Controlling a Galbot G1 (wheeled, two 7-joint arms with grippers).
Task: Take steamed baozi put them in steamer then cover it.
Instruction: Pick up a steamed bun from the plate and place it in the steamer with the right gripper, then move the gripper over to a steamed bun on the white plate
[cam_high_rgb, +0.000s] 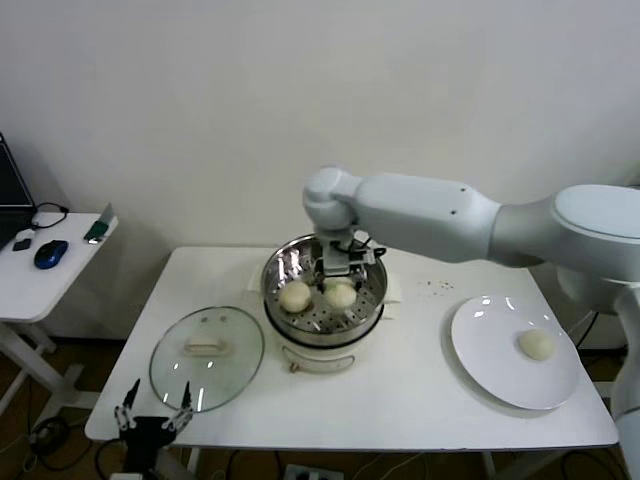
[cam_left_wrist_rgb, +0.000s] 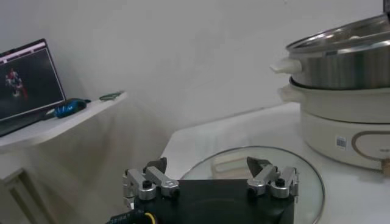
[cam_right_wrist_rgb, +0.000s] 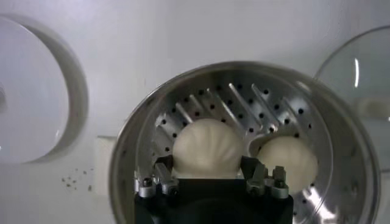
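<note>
Head view takes in a white tabletop against a plain pale wall, with a second, smaller white side table off to the robot's left carrying a blue mouse. On the tabletop the steamer stands in the middle, the cover lies flat on the surface to its left, and a white plate with one steamed baozi sits well to its right. One more bun rests on the perforated tray. The right end effector reaches down into the pot holding another, while the left end effector hangs at the near left edge, below the cover.

Right wrist view, looking straight down, shows what the head camera cannot: the right end effector has its fingers narrowed around the nearer bun, touching both flanks.

Left wrist view shows the left end effector spread wide and empty just before the cover, plus a laptop screen on the side table.
</note>
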